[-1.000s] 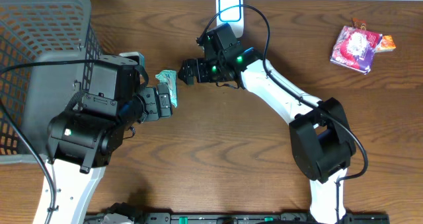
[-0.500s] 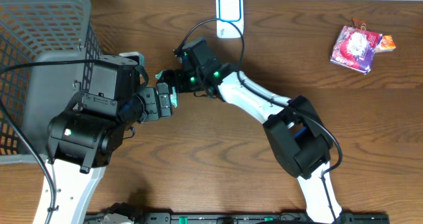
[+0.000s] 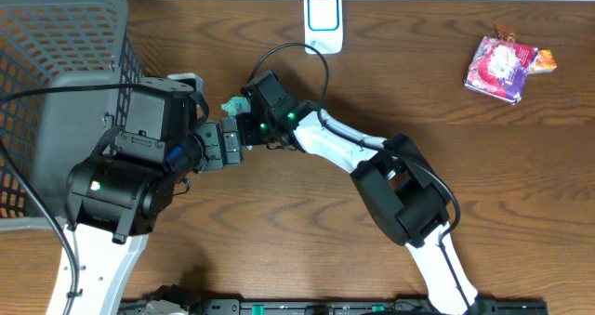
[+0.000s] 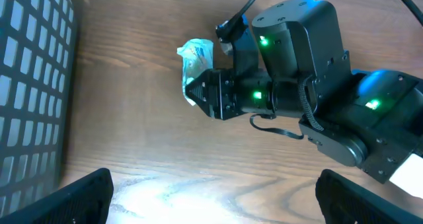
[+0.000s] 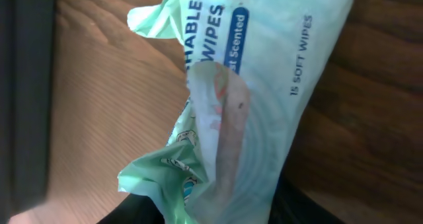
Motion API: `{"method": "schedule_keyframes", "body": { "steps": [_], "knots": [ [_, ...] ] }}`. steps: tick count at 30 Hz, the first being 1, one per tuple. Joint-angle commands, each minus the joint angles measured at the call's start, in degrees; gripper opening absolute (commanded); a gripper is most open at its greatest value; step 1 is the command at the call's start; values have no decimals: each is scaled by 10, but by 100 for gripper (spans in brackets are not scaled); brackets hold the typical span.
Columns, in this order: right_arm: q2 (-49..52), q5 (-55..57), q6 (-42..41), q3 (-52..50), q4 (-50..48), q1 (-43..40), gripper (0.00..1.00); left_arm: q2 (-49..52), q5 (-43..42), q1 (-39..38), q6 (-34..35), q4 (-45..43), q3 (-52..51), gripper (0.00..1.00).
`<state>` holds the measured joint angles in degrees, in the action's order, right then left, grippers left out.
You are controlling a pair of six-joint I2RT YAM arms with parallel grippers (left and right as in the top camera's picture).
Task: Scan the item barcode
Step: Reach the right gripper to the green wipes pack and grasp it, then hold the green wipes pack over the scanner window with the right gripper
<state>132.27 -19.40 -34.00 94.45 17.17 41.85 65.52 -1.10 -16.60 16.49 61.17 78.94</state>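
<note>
Left arm: bulky black wrist beside the basket (image 3: 56, 36); left gripper (image 3: 230, 148) points right, fingers spread wide, nothing between them.
Right arm: white links reach leftward over the table (image 3: 521, 185); black wrist with green lights; right gripper (image 4: 198, 92) sits at the packet, jaws about it, firm grip not discernible.
Wipes packet (image 5: 264, 85): soft pale-green film, crinkled, blue lettering; at the right gripper's tip, just beside the left gripper.
Basket: grey plastic lattice, far left.
Scanner (image 3: 323, 18): white rounded slab, blue outline, at the far edge.
Snack pouch (image 3: 502, 66): glossy purple-pink, far right, well apart.
Table: dark wood grain.
</note>
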Motion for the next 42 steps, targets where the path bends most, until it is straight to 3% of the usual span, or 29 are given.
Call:
{"method": "schedule_keyframes", "body": {
  "steps": [1, 6, 12, 14, 15, 16, 18, 21, 23, 26, 39, 42],
  "knots": [
    [-3, 97, 64, 1, 52, -2, 41, 0, 7, 2, -3, 1, 5, 98],
    [-47, 272, 84, 29, 176, -2, 26, 0, 7, 2, -3, 1, 5, 98],
    [-71, 383, 92, 35, 266, -2, 32, 0, 7, 2, -3, 1, 5, 98],
    [-71, 384, 92, 33, 287, -2, 45, 0, 7, 2, -3, 1, 5, 98],
    [-71, 384, 92, 32, 296, -2, 59, 0, 7, 2, -3, 1, 5, 98],
    [-71, 384, 93, 33, 305, -2, 81, 0, 7, 2, -3, 1, 5, 98],
    [-77, 387, 94, 44, 323, -2, 89, 0, 7, 2, -3, 1, 5, 98],
    [-87, 390, 94, 66, 342, -10, 86, 0, 7, 2, -3, 1, 5, 98],
    [-89, 388, 94, 86, 345, -23, 76, 0, 7, 2, -3, 1, 5, 98],
    [-89, 371, 94, 87, 341, -42, 71, 0, 7, 2, -3, 1, 5, 98],
    [-68, 73, 99, 74, 291, -146, 57, 0, 7, 2, -3, 1, 5, 98],
    [-55, 51, 105, 74, 278, -143, 56, 0, 7, 2, -3, 1, 5, 98]
  ]
}}
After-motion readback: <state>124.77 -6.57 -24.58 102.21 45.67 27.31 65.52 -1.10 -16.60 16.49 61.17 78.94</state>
